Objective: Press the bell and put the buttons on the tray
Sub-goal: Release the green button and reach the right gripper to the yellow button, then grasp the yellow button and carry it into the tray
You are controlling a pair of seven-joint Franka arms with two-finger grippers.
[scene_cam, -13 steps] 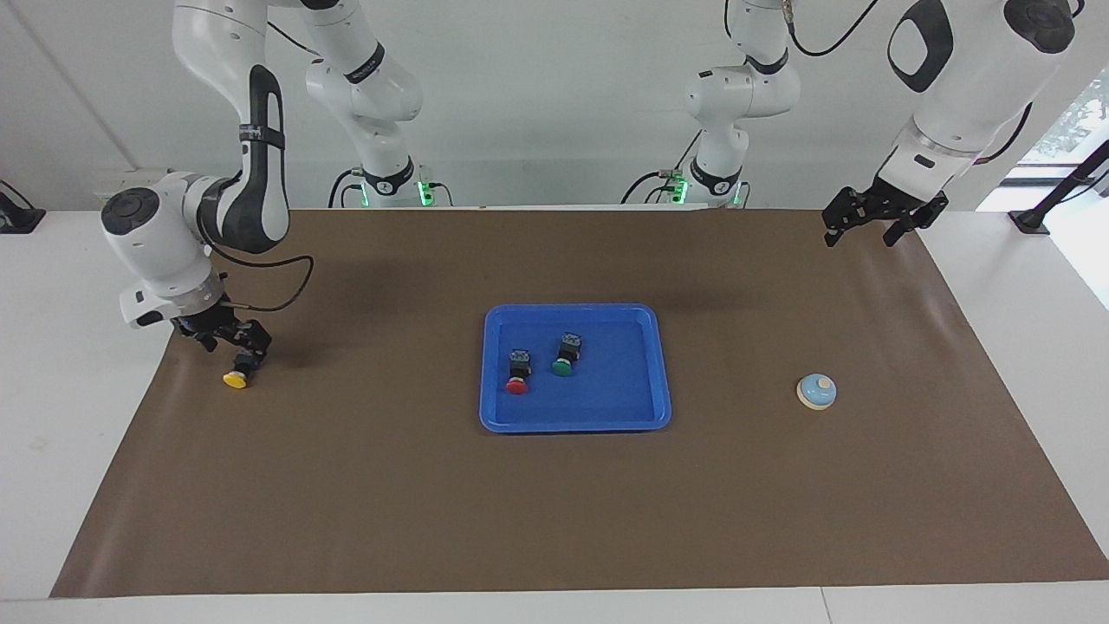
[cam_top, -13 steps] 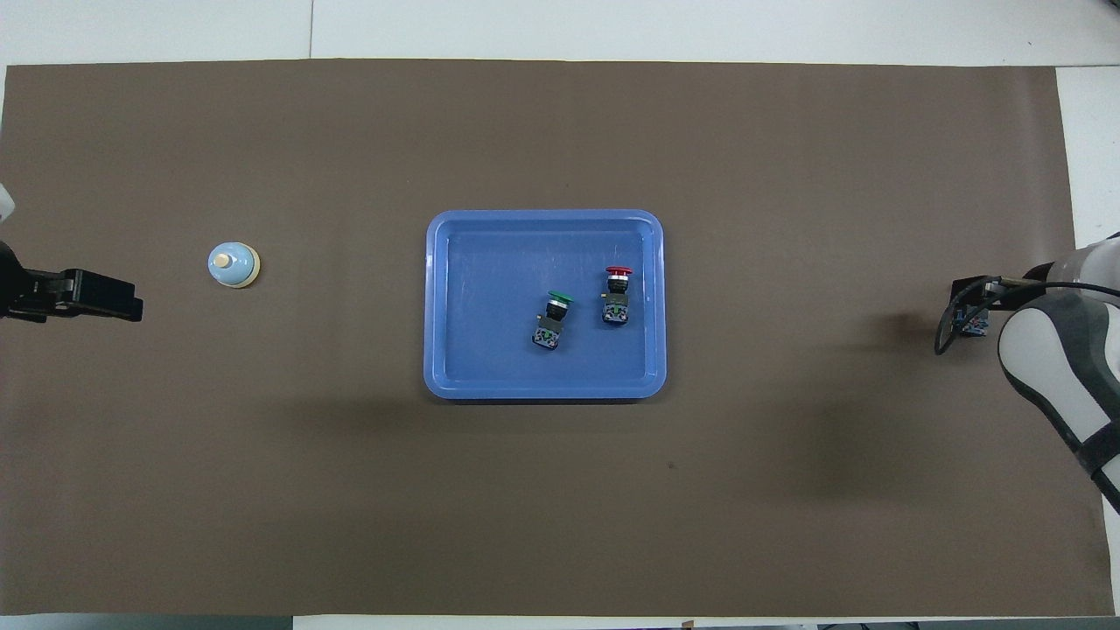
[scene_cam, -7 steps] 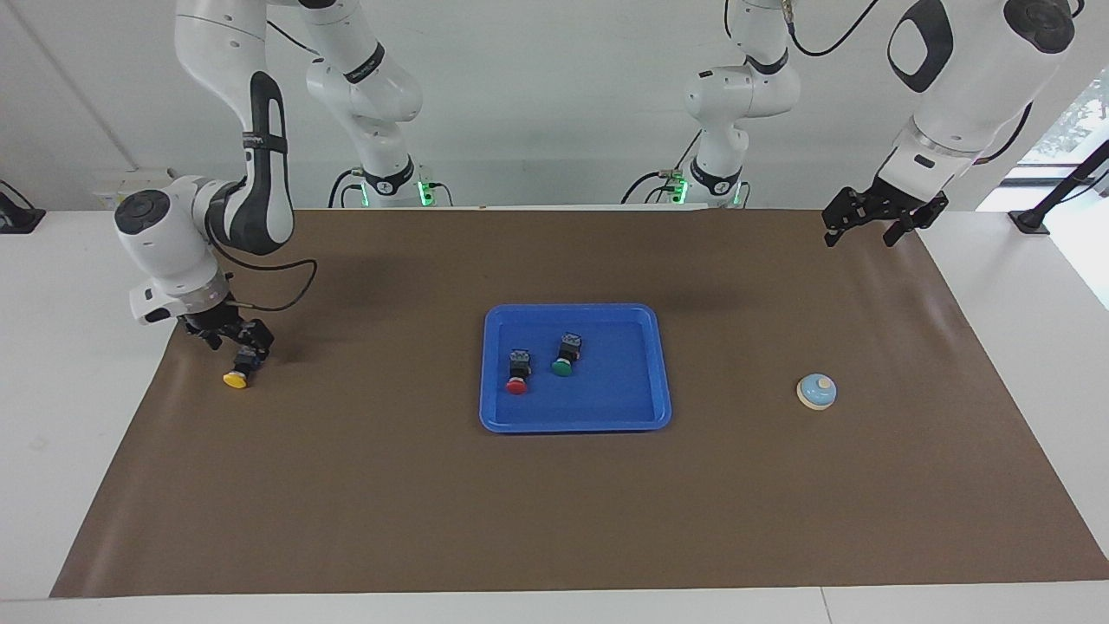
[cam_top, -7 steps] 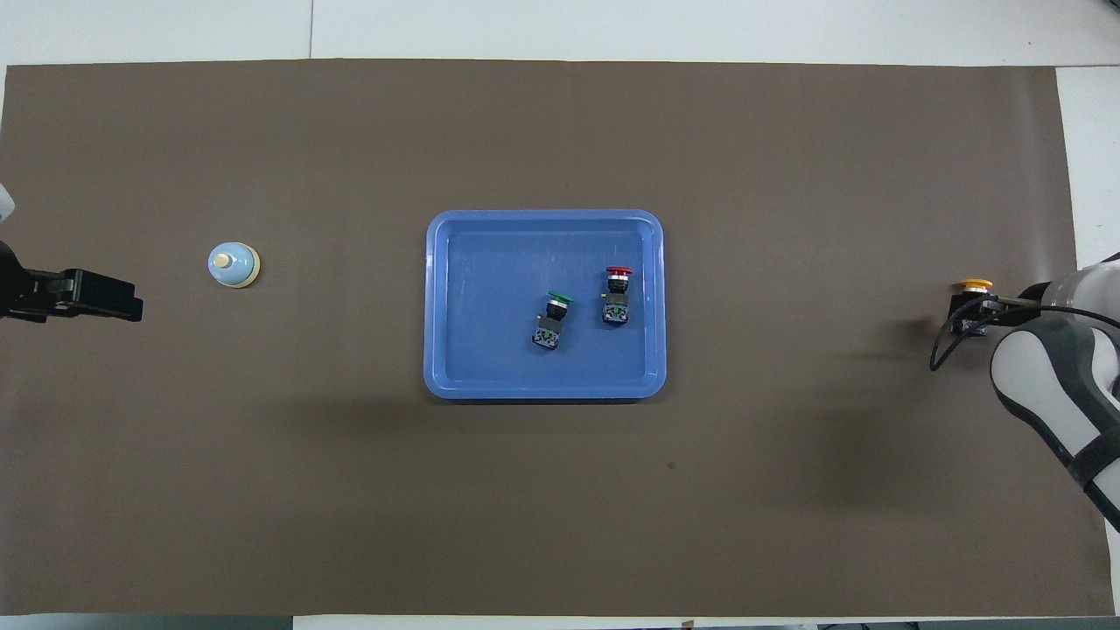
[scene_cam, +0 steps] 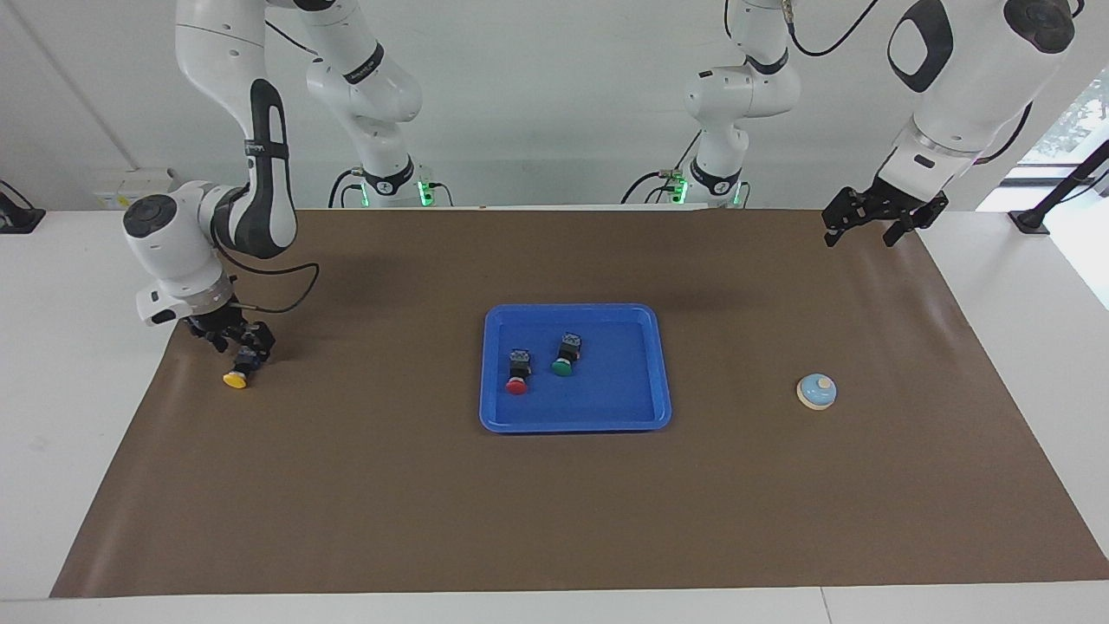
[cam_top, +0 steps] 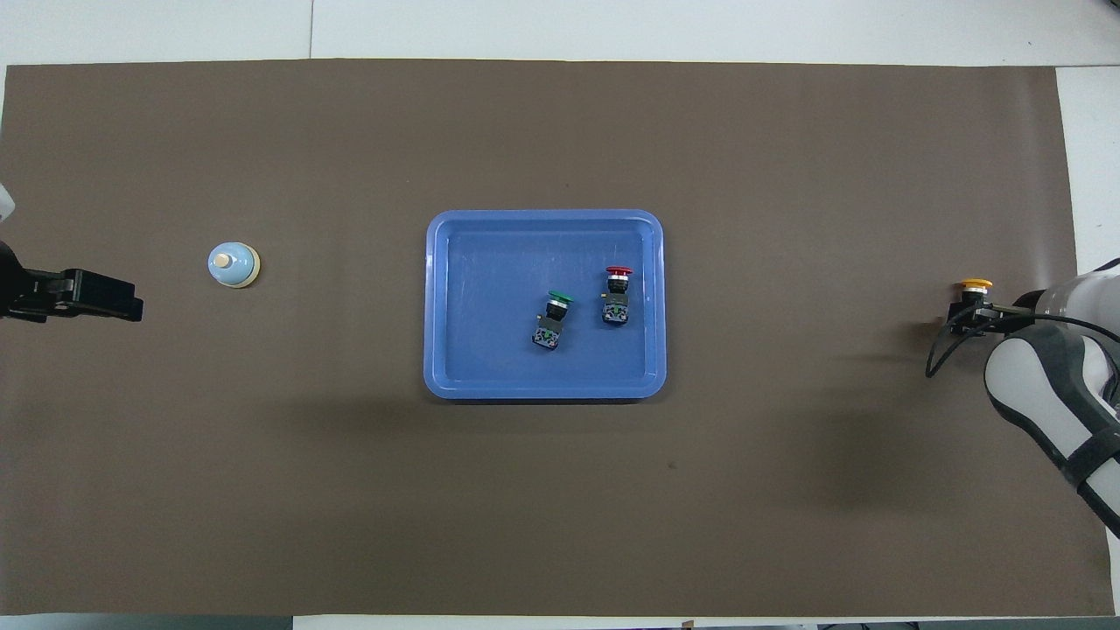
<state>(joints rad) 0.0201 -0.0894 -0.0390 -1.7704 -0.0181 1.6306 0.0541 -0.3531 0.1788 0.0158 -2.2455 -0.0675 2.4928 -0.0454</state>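
Under the right gripper (scene_cam: 245, 354), jaws closing around the yellow button (scene_cam: 236, 379); a shallow grip risks slipping. Left gripper (scene_cam: 871, 224) waits open.

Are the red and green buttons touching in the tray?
Apart. Overhead view shows bare tray floor between the red button and green button.

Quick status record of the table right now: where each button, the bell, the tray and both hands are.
tray: middle of the brown mat
red button: lying in the tray
green button: lying in the tray, beside the red one
yellow button: on the mat at the right arm's end, outside the tray
bell: on the mat toward the left arm's end
right hand: down at the yellow button's black body
left hand: open, waiting raised over the mat's left end
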